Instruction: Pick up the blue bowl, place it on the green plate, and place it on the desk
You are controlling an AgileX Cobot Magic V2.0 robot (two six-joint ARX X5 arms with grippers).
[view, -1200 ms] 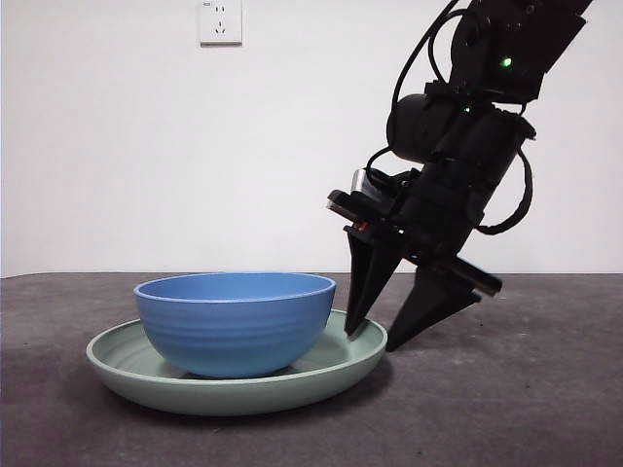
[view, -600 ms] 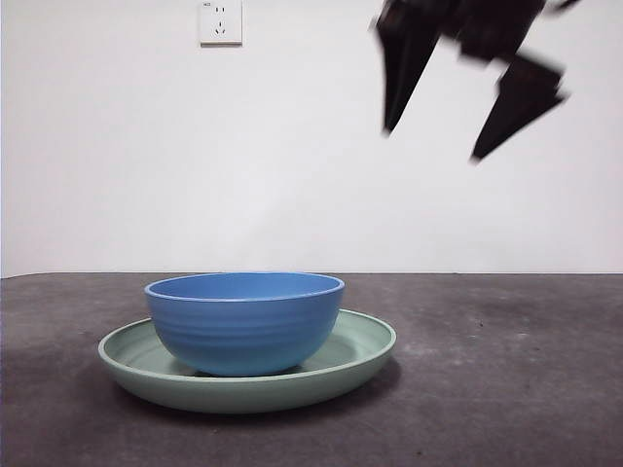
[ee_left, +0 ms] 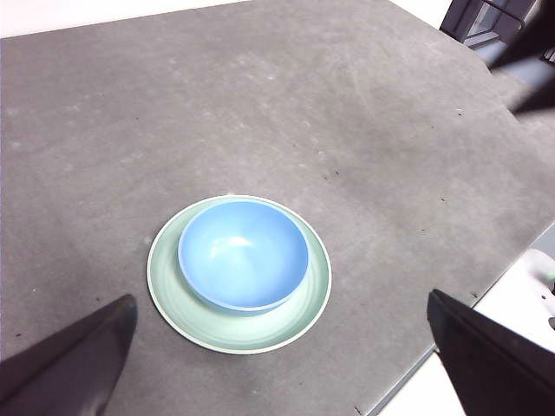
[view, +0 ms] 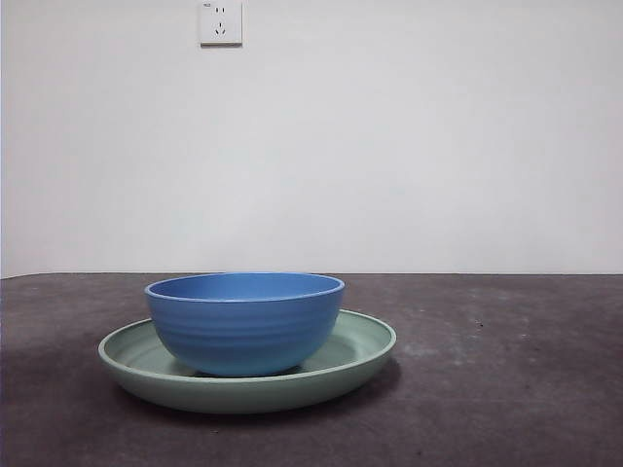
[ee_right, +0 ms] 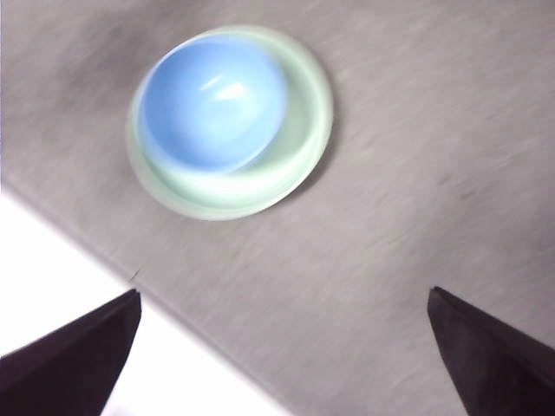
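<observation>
The blue bowl stands upright inside the green plate, which rests on the dark speckled desk. No arm shows in the front view. In the left wrist view the bowl sits in the plate, far below my left gripper, whose jaws are wide apart and empty. In the blurred right wrist view the bowl and plate lie far below my right gripper, open and empty, high above the desk.
A white wall with a socket stands behind the desk. The desk's edge runs close to the plate in the left wrist view, and its edge shows in the right wrist view.
The arm that stood at the plate's right rim has lifted up and gone out of the front view. The plate with the bowl shifted slightly right and now rests still.
</observation>
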